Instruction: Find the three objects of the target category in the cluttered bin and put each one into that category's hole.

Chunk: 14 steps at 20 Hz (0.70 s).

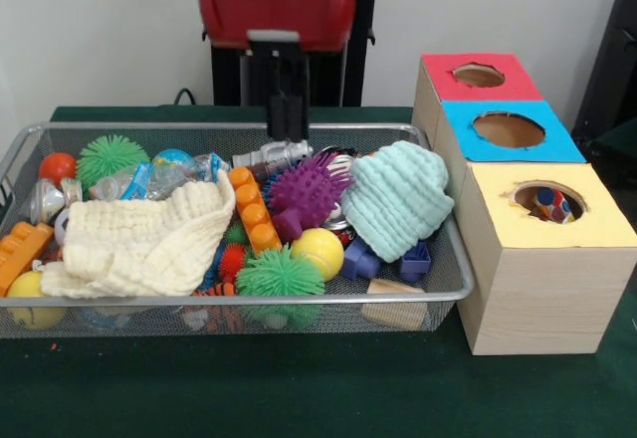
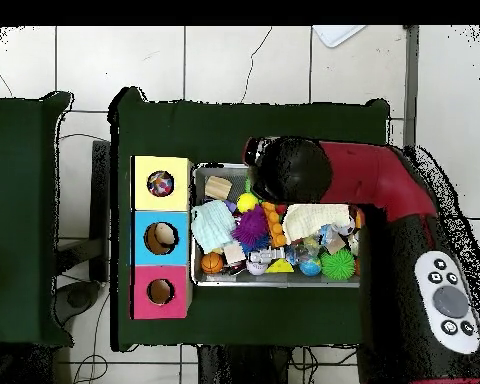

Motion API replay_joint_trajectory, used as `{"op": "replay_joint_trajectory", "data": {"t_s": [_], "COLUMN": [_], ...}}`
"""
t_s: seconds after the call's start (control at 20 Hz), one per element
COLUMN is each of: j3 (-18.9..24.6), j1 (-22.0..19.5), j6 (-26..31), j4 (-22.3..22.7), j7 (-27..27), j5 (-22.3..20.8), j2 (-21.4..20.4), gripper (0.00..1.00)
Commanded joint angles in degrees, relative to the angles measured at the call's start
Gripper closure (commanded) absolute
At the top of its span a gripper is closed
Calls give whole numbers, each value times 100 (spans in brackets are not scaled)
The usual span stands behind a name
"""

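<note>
The silver wire-mesh bin (image 1: pixel 239 304) stands on the green table, full of toys; it also shows in the overhead view (image 2: pixel 199 180). My gripper (image 1: pixel 287 121) hangs from the red arm over the bin's front part, high above the toys; the arm hides it in the overhead view. The hole (image 1: pixel 547 201) in the yellow-topped box (image 1: pixel 597 224) shows a dotted cloth piece (image 1: pixel 550 205) inside, and this piece also shows in the overhead view (image 2: pixel 161 183). No dotted cloth shows among the bin's clutter.
A cream knit cloth (image 1: pixel 139 244) covers the bin's left part and a mint knit cloth (image 1: pixel 396 199) its right. Between them lie a purple spiky ball (image 1: pixel 304 191), an orange brick (image 1: pixel 249 209) and a yellow ball (image 1: pixel 318 251). The blue-topped box (image 1: pixel 557 144) and red-topped box (image 1: pixel 438 72) stand behind the yellow one.
</note>
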Motion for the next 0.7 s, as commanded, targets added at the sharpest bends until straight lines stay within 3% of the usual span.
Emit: {"op": "replay_joint_trajectory", "data": {"t_s": [0.05,0.7], "j3": [-177,-249], "j1": [91,105], "j6": [-169,-183], "j4": [159,107], "j7": [146,183], "j5": [-273,-260], "j2": [520,460], "gripper": [100,100]}}
